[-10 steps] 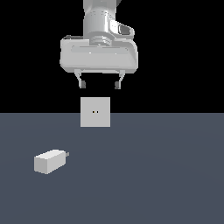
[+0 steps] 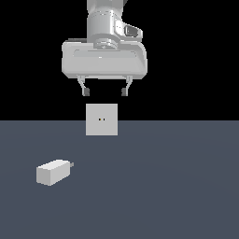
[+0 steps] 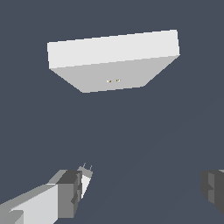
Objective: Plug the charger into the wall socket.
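A flat slate-grey floor [image 2: 177, 186] runs back to a black void in the exterior view, and the arm is cut off at the top edge, so we see only its wrist and the gripper [image 2: 104, 91]. Its fingers are spread wide and hold nothing, hanging just above the wall socket [image 2: 101, 119], which stands upright with two tiny holes at its centre. The charger [image 2: 52, 172] lies on the floor towards the exterior view's left, well apart from both, prongs pointing towards the right. In the wrist view we see the socket [image 3: 114, 61] from above, while one finger [image 3: 70, 192] hides most of the charger [image 3: 86, 178].
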Motion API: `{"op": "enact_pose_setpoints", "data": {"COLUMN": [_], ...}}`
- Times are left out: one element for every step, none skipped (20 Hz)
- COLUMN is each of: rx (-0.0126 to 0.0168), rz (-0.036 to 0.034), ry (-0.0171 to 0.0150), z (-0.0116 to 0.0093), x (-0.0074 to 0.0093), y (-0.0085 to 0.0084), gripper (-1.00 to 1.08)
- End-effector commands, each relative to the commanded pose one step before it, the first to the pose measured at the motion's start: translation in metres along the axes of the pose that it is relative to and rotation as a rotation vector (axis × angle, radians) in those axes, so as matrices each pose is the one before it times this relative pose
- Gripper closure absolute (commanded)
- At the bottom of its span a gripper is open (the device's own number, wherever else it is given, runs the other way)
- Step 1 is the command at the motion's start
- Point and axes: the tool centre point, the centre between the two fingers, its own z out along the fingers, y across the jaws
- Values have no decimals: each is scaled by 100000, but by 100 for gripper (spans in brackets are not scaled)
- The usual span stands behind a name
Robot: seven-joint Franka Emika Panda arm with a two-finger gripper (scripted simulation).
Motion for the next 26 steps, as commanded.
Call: {"op": "enact_pose_setpoints", "data": {"rx": [-105,-58,-63,-68,-73,-77,-81,-85,-88,-92,-95,-98,-98,-97,-96,-96,-97,-97,-98,-100,-103,-104,-103,-100,-97,-93], "rz": [1742,920,1004,1084,1163,1234,1304,1366,1427,1482,1533,1575,1562,1526,1492,1458,1428,1397,1371,1345,1323,1284,1205,1125,1052,979], "ry": [560,308,337,364,391,414,438,459,479,498,515,529,524,512,500,489,479,469,460,452,445,432,406,380,356,333], "z": [412,204,223,241,258,275,290,305,319,332,344,354,352,345,338,332,326,320,315,310,306,298,281,264,246,230], "x": [-514,-258,-281,-304,-325,-344,-363,-380,-396,-410,-423,-434,-429,-418,-407,-397,-387,-378,-369,-361,-352,-340,-318,-296,-275,-255], "y": [-276,-132,-144,-156,-166,-179,-188,-200,-208,-218,-226,-234,-233,-228,-224,-221,-216,-214,-210,-207,-203,-199,-187,-176,-164,-154], "gripper": [-92,-92,-92,-92,-92,-92,-92,-92,-92,-92,-92,-92,-92,-92,-92,-92,-92,-92,-92,-92,-92,-92,-92,-92,-92,-92]}}
